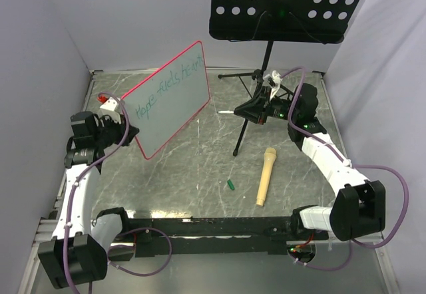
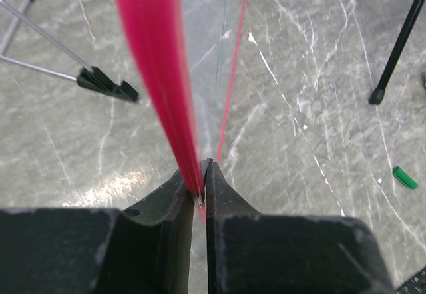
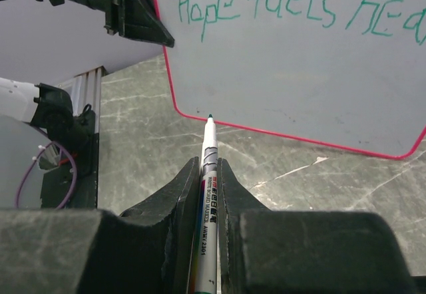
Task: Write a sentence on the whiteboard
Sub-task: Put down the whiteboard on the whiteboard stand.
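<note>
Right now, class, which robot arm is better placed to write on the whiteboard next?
Right. The right gripper holds the marker, tip aimed at the whiteboard; the left gripper is clamped on its pink frame, holding it up.

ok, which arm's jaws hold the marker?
The right gripper: jaws shut on the white marker, tip aimed at the whiteboard. The left gripper pinches its pink frame instead.

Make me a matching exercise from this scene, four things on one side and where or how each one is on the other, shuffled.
Things:
1 whiteboard
2 marker
3 green cap
4 music stand tray

States:
A shut in the right claw
B loose on the table
C raised at the back
D edge pinched by the left claw

Pairs: 1-D, 2-A, 3-B, 4-C
</note>
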